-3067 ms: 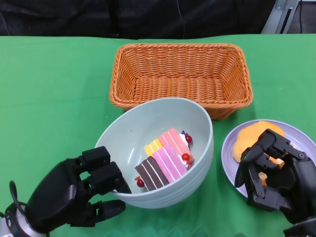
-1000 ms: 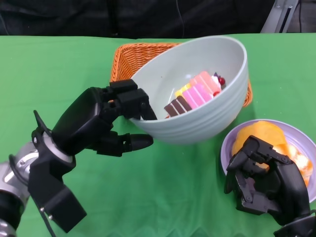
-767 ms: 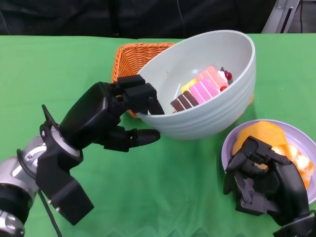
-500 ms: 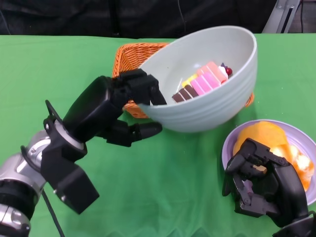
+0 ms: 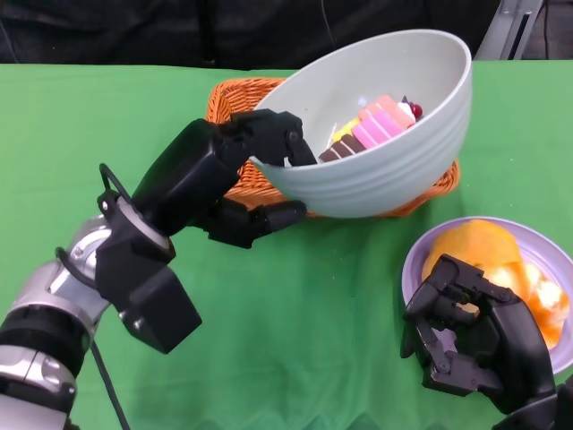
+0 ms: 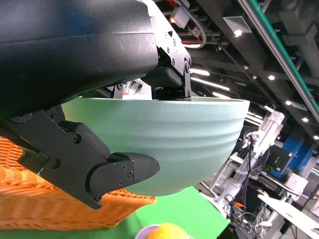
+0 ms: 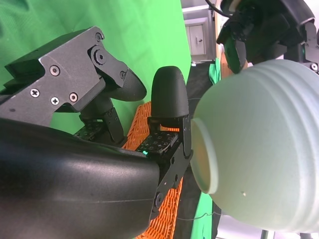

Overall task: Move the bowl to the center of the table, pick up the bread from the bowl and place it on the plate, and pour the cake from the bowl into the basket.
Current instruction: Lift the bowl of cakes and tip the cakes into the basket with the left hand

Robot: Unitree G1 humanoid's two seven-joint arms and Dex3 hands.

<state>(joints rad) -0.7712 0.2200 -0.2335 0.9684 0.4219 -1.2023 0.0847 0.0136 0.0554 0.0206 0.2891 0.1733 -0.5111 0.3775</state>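
Head view: left hand (image 5: 235, 179), clamped on the pale green ceramic bowl (image 5: 376, 170), has raised it over the orange wicker basket (image 5: 237, 98), ready to pour; right hand (image 5: 470, 336) stays curled, empty.

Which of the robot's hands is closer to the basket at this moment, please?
The left. The left hand grips the bowl by its rim right above the basket. The right hand sits nearer the robot, beside the plate, well apart from the basket.
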